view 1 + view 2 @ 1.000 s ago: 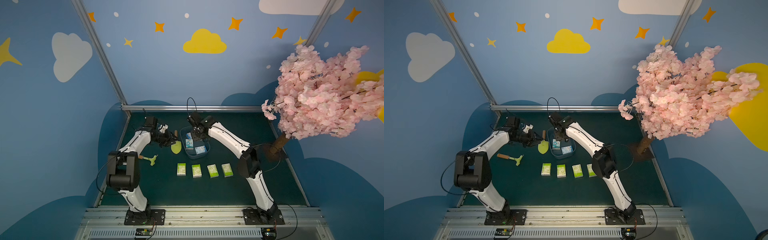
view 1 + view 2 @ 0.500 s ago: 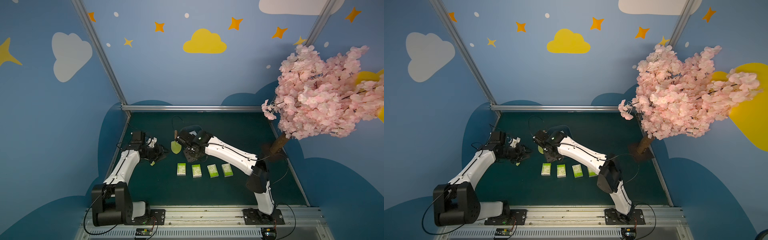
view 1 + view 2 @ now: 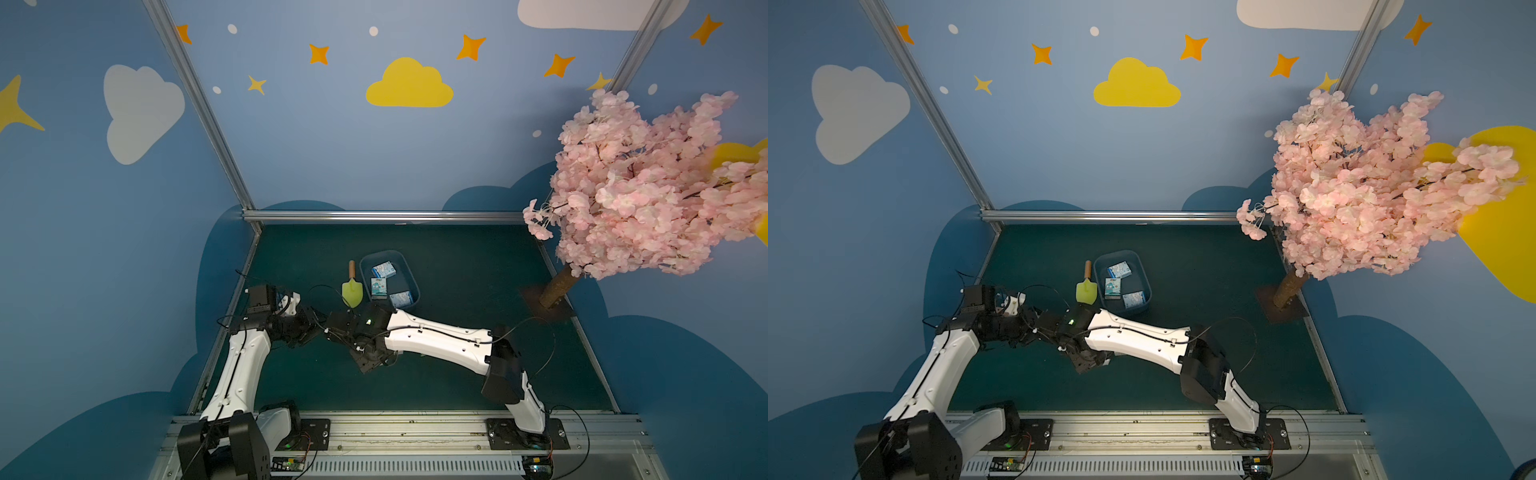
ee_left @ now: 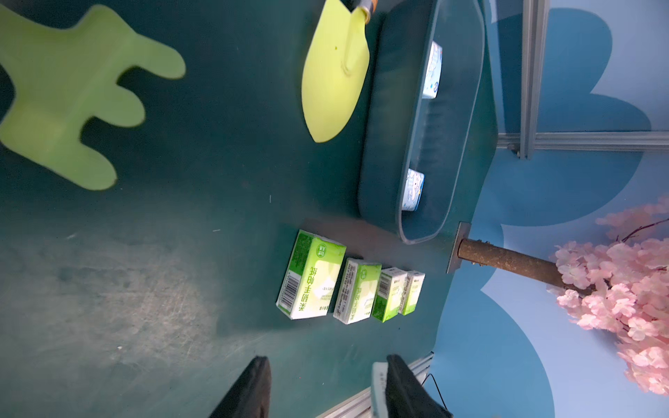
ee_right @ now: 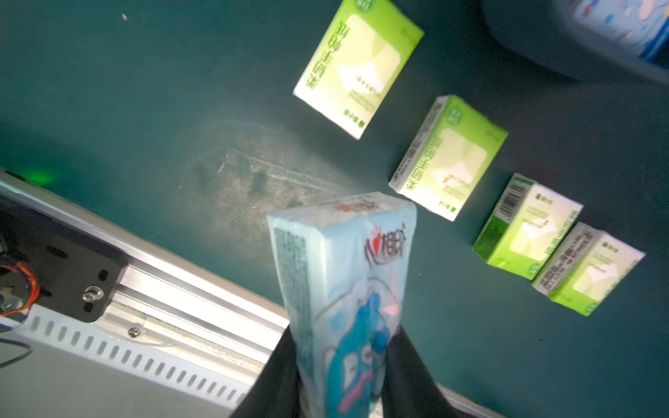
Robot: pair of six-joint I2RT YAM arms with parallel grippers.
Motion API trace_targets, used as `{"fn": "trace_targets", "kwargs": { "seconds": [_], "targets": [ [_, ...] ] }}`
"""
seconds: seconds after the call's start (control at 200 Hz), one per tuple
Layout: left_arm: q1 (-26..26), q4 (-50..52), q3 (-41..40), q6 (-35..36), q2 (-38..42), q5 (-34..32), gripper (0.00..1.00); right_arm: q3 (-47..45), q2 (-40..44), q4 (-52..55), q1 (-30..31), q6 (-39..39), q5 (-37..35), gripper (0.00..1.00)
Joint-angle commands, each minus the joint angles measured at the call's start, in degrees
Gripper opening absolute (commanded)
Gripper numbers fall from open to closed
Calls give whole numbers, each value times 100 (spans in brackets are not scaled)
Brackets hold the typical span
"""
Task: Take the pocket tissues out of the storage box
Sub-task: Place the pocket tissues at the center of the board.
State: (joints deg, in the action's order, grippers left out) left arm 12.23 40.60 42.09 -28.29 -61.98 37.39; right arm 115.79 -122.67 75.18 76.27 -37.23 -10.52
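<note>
Over the bare counter [image 5: 181,119], between the front rail [image 5: 188,289] and the row of four green packs [image 5: 449,159], my right end effector [image 5: 342,376] is clamped on a light-blue pack [image 5: 340,267]. It grips one end, so the pack's long axis runs straight out past the fingertips. I judge the set-down spot lies just ahead, on the rail side of the green row; how high the pack hangs I can't tell. My left end effector [image 4: 322,391] stands parted, with nothing in it. Three blue packs [image 3: 378,288] lie in the storage box [image 3: 406,272], beyond the green row.
</note>
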Motion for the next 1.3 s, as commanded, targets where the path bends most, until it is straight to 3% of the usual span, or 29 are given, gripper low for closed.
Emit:
{"fn": "trace_targets", "kwargs": {
  "seconds": [0.0,0.3,0.871,1.297],
  "targets": [
    [206,96,-43,31,42,-75,54,36,-256,242,87,-143,176,32],
    [648,5,-43,80,-219,294,54,298,-852,235,126,-179,341,32],
    [780,-114,-72,215,-452,625,54,565,-1382,68,64,-375,881,34],
    [799,-148,-51,243,-571,682,54,550,-1085,0,-5,-259,1111,56]
  ]
}}
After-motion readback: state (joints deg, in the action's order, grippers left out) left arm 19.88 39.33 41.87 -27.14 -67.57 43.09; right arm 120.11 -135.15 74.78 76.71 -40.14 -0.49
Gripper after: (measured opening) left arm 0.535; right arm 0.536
